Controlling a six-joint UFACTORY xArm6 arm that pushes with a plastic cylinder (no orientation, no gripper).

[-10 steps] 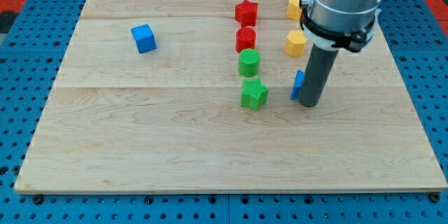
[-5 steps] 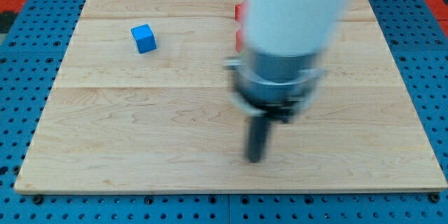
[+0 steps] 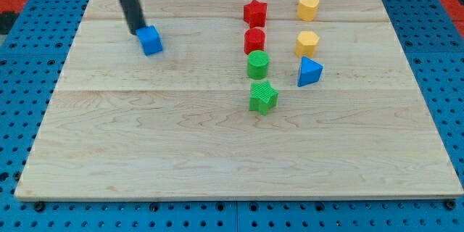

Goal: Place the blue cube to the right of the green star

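- Touching the blue cube (image 3: 151,40) at its upper-left edge, my tip (image 3: 137,30) sits in the frame's upper left.
- No claw shows on my rod, so I cannot tell any state for one.
- Green star (image 3: 263,97) lies right of centre on the bench (image 3: 145,145), well apart from the cube.
- Blue triangle (image 3: 309,72) sits just upper right of the star.
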